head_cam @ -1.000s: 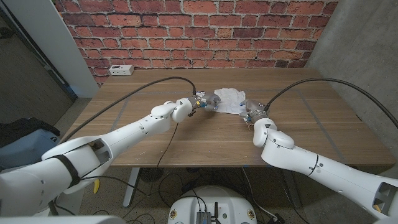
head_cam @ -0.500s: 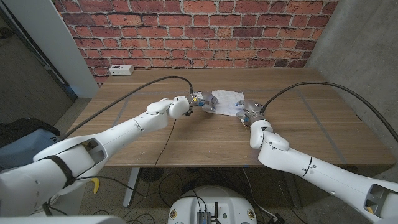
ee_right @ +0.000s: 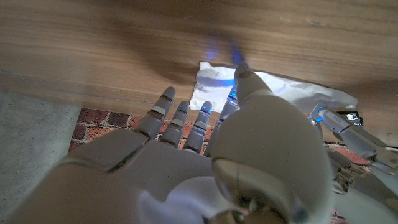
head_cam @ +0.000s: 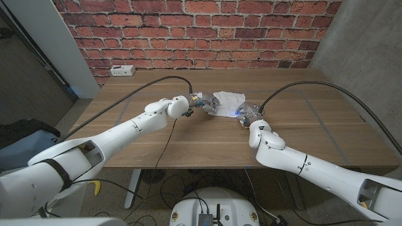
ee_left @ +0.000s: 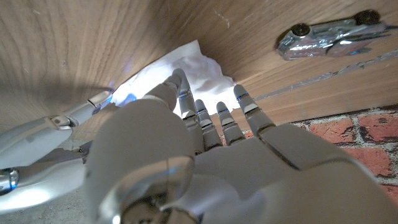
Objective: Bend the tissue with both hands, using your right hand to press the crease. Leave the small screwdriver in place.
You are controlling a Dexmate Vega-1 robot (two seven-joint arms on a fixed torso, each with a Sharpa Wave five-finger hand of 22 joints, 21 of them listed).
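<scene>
A white tissue [head_cam: 228, 102] lay crumpled on the wooden worktop [head_cam: 188, 141], between the two robot hands. The left robot hand [head_cam: 200, 103] reached its edge, fingers [ee_left: 219, 115] extended and apart, holding nothing. The right robot hand [head_cam: 249, 115] sat just beside the opposite edge, fingers [ee_right: 186, 121] likewise spread and empty. A small silvery object [ee_left: 329, 38], possibly the screwdriver, lay on the worktop beyond the left robot hand. Folding well likely meant lifting one edge evenly over the other, then pressing the crease with the right fingers. A white box was visible at the back left of the worktop
</scene>
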